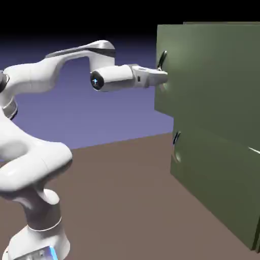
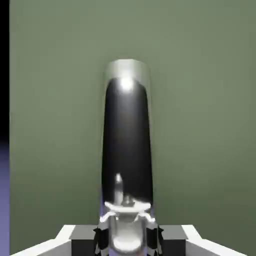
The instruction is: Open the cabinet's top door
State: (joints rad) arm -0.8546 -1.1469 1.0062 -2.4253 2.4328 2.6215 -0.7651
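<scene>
The olive-green cabinet [image 1: 218, 152] fills the exterior view's right. Its top door [image 1: 213, 76] carries a short dark curved bar handle [image 1: 162, 60] near its left edge. My gripper [image 1: 163, 77] reaches level from the left and meets the lower end of that handle. In the hand view the handle [image 2: 126, 135] rises as a thick dark shiny bar from between the fingertips [image 2: 102, 235], with the green door panel [image 2: 200, 100] right behind it. The gripper [image 2: 127, 236] is shut on the handle. The top door's handle edge stands a little further left than the lower door's.
The lower door [image 1: 213, 177] has its own small dark handle [image 1: 175, 138], below my hand. The brown floor [image 1: 122, 203] lies between the robot's base [image 1: 35, 238] and the cabinet.
</scene>
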